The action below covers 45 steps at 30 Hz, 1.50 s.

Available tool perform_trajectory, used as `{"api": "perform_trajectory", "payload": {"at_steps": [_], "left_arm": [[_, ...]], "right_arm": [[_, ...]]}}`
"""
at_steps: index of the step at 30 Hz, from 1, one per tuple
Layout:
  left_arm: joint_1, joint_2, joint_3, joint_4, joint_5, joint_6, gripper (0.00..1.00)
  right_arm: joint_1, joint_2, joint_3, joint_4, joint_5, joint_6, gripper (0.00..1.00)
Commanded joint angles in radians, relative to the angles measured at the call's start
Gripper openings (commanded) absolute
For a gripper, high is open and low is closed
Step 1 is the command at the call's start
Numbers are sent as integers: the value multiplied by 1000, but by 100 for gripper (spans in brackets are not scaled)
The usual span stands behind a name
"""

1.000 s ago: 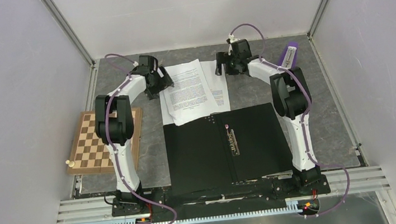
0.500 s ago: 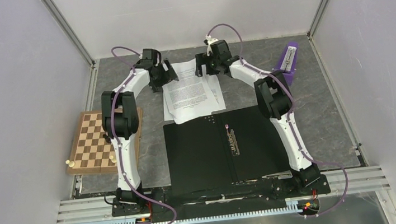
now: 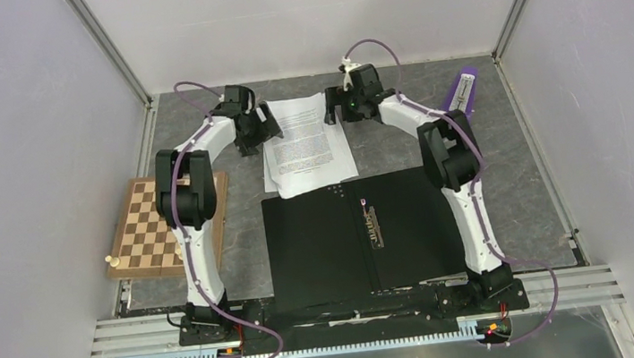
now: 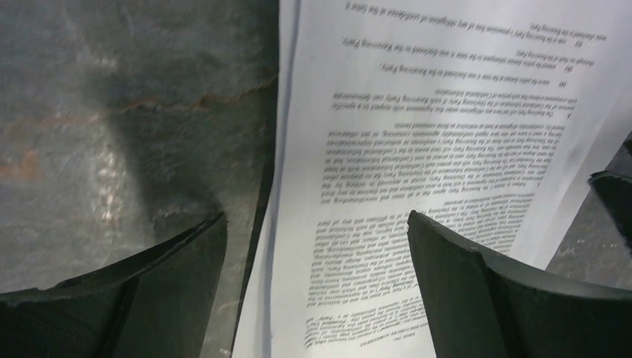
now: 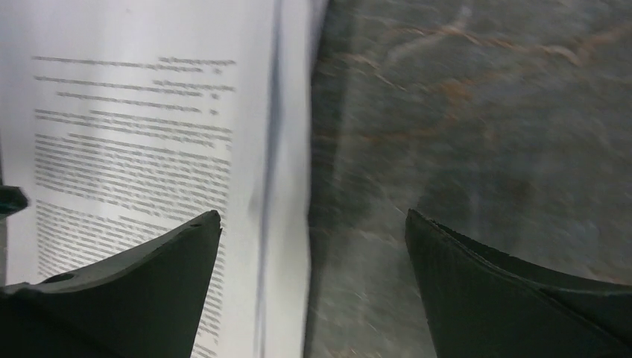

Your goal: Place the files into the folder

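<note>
The files (image 3: 303, 142), a loose stack of white printed sheets, lie on the table at the back centre, their near edge overlapping the folder (image 3: 363, 235), which lies open with its black inside up and its metal spine clip (image 3: 373, 224) showing. My left gripper (image 3: 264, 127) is open at the stack's left edge; in the left wrist view (image 4: 317, 224) one finger is over the table and the other over the paper (image 4: 417, 134). My right gripper (image 3: 334, 110) is open at the stack's right edge; in its wrist view (image 5: 313, 224) the jaws straddle the paper's edge (image 5: 186, 112).
A checkered wooden chessboard (image 3: 162, 225) with a pale pawn (image 3: 109, 258) lies at the left. A purple object (image 3: 462, 92) stands at the back right. Grey walls with metal rails enclose the table.
Both grippers came in against the stack's two side edges and the sheets were squared into a neater pile. In the last half second both grippers backed off slightly outward.
</note>
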Motion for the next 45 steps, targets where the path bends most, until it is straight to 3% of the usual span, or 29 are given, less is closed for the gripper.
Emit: {"api": "perform_trajectory", "payload": {"at_steps": [1, 8, 14, 20, 27, 35, 45], "left_arm": [[10, -78, -111, -21, 18, 35, 98], [-20, -154, -265, 35, 47, 11, 98], [-67, -156, -307, 68, 69, -32, 97], [-109, -130, -289, 81, 76, -62, 97], [-75, -147, -220, 5, -12, 4, 97], [-27, -39, -23, -54, -30, 83, 97], [-20, 158, 225, -91, 35, 102, 98]], "right_arm": [[-16, -116, -149, -81, 18, -15, 98], [32, -286, -415, -30, 30, -1, 98], [113, -306, -463, -19, 47, 47, 98], [170, -249, -400, -34, 44, 74, 98], [128, -246, -359, -68, 84, 27, 98], [81, -135, -192, -1, 61, -48, 98], [69, 75, 54, 13, -20, -6, 98]]}}
